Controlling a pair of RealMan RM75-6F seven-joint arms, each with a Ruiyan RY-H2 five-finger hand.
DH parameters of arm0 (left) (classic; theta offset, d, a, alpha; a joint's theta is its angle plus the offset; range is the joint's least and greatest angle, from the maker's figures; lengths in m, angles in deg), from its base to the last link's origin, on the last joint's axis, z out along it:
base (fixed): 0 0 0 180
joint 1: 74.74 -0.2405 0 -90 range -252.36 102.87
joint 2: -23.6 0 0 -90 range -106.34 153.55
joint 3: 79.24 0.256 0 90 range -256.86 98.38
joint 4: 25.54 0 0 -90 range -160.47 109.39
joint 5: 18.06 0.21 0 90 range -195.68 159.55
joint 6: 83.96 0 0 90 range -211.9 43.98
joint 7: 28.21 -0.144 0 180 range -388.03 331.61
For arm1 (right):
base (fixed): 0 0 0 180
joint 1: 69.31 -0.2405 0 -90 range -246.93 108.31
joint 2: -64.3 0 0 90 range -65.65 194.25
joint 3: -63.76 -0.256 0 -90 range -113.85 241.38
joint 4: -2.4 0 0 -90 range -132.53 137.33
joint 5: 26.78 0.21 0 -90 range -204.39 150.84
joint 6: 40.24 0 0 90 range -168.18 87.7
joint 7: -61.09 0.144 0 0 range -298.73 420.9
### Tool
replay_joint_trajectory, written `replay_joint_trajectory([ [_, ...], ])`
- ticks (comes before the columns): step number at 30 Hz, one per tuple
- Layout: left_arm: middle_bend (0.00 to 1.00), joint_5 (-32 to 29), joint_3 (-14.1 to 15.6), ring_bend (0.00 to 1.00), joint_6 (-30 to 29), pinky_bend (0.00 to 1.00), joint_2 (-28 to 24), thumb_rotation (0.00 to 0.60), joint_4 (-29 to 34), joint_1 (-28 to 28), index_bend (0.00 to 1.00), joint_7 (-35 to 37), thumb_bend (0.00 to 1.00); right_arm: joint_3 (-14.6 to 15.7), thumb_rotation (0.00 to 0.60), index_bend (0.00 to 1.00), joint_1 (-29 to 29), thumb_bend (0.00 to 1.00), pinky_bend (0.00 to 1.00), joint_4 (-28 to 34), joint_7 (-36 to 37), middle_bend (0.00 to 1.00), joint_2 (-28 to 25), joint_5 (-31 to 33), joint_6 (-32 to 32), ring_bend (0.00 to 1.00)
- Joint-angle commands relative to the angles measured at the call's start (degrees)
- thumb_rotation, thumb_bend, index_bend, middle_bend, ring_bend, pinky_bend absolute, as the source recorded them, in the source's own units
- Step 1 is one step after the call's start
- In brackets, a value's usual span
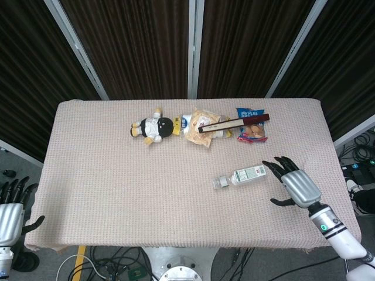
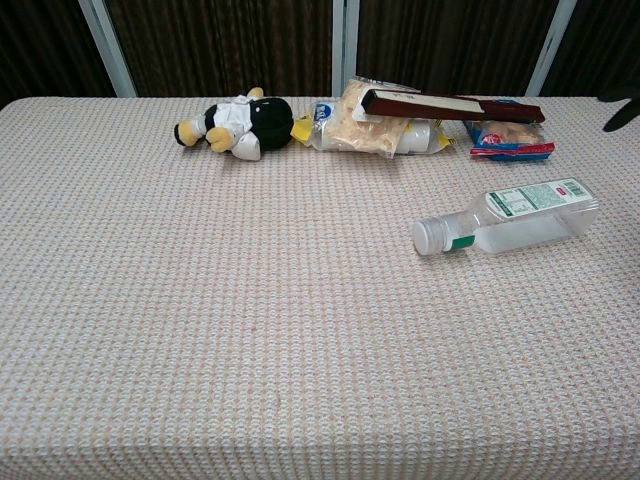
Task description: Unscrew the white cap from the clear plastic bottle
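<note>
The clear plastic bottle [image 1: 245, 175] [image 2: 520, 220] lies on its side on the table's right half, its white cap [image 1: 217, 183] [image 2: 428, 237] pointing left. My right hand [image 1: 295, 183] hovers over the table just right of the bottle's base, fingers spread, holding nothing; its dark fingertips [image 2: 622, 108] show at the right edge of the chest view. My left hand [image 1: 12, 208] hangs open off the table's left front corner, far from the bottle.
Along the back of the table [image 1: 117, 187] lie a black-and-white plush toy [image 1: 153, 127], a snack bag [image 1: 202, 126] with a dark flat box [image 1: 234, 123] across it, and a blue-red packet [image 1: 251, 125]. Cables lie on the floor below the front edge.
</note>
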Motion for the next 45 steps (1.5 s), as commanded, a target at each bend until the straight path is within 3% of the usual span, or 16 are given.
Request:
replay_joint_trajectory([
  [1,0.07,-0.1,0.0,0.03,0.0,0.00,0.1,0.600,-0.1,-0.1,0.19,0.1,0.16,-1.7,0.600,0.01,-5.2,0.09,0.00,-4.3,-4.7,0.16,4.3,2.1,-6.3,0.00],
  [5,0.07,-0.6,-0.1,0.03,0.4,0.00,0.0,0.600,-0.2,-0.1,0.19,0.3,0.16,-2.3,0.600,0.02,-7.8,0.09,0.00,-8.6,-8.2,0.16,8.8,3.6,-8.9,0.00],
  [14,0.07,-1.0,-0.2,0.03,0.7,0.00,-0.1,0.600,-0.5,0.0,0.19,0.7,0.16,-2.0,0.600,0.17,-9.7,0.09,0.05,-15.7,-8.9,0.23,15.7,5.3,-9.4,0.00],
  [18,0.07,-1.1,-0.2,0.03,0.8,0.00,-0.1,0.600,-0.6,0.0,0.19,0.8,0.16,-1.6,0.600,0.25,-9.9,0.10,0.09,-17.7,-7.8,0.27,17.3,5.0,-8.4,0.03],
  [31,0.07,-1.3,-0.3,0.03,1.3,0.00,0.0,0.600,-1.0,0.2,0.19,1.1,0.16,-0.4,0.600,0.31,-10.9,0.10,0.13,-21.7,-6.7,0.32,20.4,5.6,-8.1,0.07],
  [37,0.07,-1.3,-0.5,0.03,1.4,0.00,0.0,0.600,-1.1,0.3,0.19,1.4,0.16,0.1,0.600,0.38,-11.3,0.14,0.20,-23.3,-5.1,0.38,21.6,5.1,-7.3,0.14],
  [45,0.07,2.7,-0.8,0.03,1.9,0.00,-2.7,0.600,0.5,2.6,0.19,4.4,0.16,0.7,0.600,0.60,-11.0,0.23,0.38,-23.8,3.6,0.50,22.6,1.0,-0.2,0.31],
])
